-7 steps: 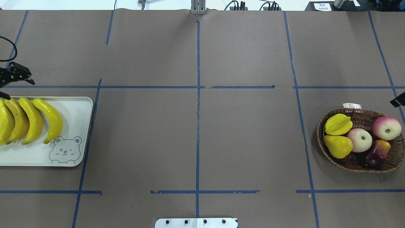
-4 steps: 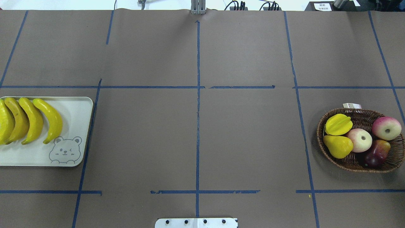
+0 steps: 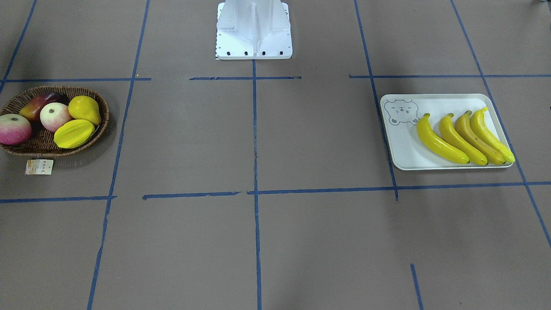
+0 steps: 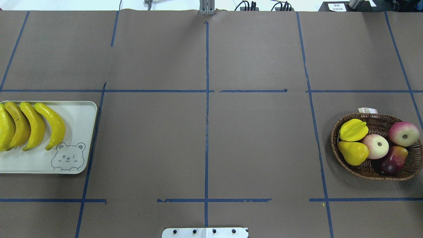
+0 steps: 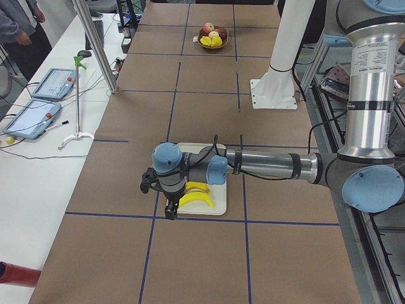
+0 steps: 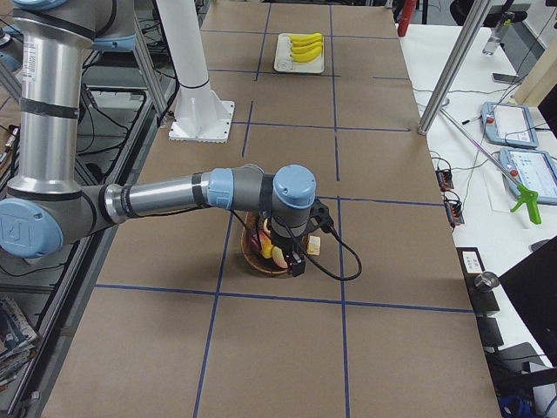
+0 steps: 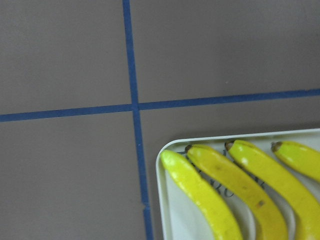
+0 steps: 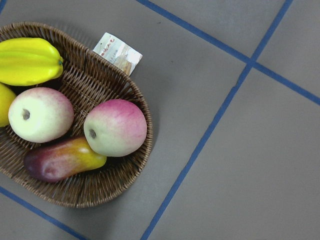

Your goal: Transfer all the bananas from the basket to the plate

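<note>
Four bananas (image 3: pixel 465 137) on plate (image 3: pixel 402 148); basket (image 3: pixel 26 148) holds other fruit.
Front-facing: bananas lie side by side on the plate; the basket, well apart, holds apples (image 3: pixel 54 116), pear (image 3: pixel 85 110), starfruit (image 3: pixel 74 132). Overhead: same arrangement. Exterior left: left gripper (image 5: pixel 169 214) over the plate's edge, opening cannot be told. Exterior right: right gripper (image 6: pixel 297 265) over the basket, opening cannot be told.

The left arm (image 5: pixel 266 166) is covering most of the plate (image 5: pixel 219 201), the right arm (image 6: pixel 165 198) is hiding the basket (image 6: pixel 265 271), and the overhead view's edge is cutting one banana (image 4: pixel 4 130).
</note>
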Controlling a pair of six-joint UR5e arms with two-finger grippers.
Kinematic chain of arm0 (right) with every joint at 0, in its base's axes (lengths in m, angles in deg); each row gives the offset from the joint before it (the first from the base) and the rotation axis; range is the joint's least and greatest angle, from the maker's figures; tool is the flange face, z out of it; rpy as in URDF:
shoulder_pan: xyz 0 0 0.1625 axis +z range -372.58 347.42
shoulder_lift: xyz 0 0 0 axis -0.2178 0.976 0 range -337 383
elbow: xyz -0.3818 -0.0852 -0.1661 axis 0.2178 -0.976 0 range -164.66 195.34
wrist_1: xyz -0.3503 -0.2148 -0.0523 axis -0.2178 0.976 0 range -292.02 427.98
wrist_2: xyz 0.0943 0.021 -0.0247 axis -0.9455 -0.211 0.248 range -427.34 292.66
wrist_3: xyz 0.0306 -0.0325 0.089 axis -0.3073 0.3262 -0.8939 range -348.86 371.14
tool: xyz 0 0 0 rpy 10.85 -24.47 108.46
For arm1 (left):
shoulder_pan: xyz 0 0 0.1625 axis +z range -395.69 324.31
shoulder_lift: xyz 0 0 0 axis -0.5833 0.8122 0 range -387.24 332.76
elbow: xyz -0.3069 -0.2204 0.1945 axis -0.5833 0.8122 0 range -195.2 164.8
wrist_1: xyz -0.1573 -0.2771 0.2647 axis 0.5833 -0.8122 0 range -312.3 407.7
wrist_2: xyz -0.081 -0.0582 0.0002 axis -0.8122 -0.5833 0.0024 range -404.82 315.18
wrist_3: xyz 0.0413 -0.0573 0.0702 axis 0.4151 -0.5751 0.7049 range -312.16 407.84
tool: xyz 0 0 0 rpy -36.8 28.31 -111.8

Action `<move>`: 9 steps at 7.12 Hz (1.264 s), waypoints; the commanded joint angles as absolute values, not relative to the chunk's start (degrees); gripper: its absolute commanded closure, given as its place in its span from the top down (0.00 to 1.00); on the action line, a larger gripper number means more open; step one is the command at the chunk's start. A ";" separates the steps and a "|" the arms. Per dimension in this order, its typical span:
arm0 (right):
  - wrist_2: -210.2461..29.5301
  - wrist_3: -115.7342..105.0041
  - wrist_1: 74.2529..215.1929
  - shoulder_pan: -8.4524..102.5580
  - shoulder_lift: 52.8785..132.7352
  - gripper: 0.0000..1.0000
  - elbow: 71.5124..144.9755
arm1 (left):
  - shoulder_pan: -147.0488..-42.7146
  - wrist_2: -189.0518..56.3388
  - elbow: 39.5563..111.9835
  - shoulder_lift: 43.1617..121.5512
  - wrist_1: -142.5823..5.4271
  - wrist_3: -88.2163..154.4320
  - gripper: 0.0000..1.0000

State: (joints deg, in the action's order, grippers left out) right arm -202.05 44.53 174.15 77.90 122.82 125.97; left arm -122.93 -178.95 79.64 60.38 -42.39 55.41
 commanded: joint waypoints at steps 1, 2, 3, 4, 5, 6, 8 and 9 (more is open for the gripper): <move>-201.81 37.83 173.97 78.30 124.95 0.99 125.82 | -124.63 -178.86 82.43 59.78 -35.39 56.45 1.00; -201.29 32.72 173.71 78.30 124.87 0.98 125.55 | -124.72 -178.68 82.79 58.90 -36.31 56.63 1.00; -200.06 31.97 172.49 78.30 124.86 0.97 124.86 | -124.72 -178.68 82.89 58.63 -36.76 56.45 1.00; -197.88 29.79 169.00 78.30 125.04 0.97 124.24 | -124.81 -178.68 82.97 58.63 -36.76 56.19 1.00; -197.59 26.38 167.48 78.30 125.13 0.99 124.32 | -124.81 -178.59 82.89 58.63 -37.20 56.54 1.00; -197.68 25.99 167.38 78.30 125.13 0.99 124.32 | -124.98 -178.51 83.23 58.63 -37.90 56.10 1.00; -197.94 25.90 167.38 78.21 125.04 0.99 124.32 | -125.16 -177.98 86.56 55.05 -37.81 56.62 1.00; -197.94 25.90 167.38 78.21 125.13 0.99 124.32 | -125.16 -177.37 86.75 54.42 -37.82 56.63 1.00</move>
State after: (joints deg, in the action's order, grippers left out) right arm -197.88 25.98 167.42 78.22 125.10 124.32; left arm -125.13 -177.96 85.85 55.84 -37.78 56.52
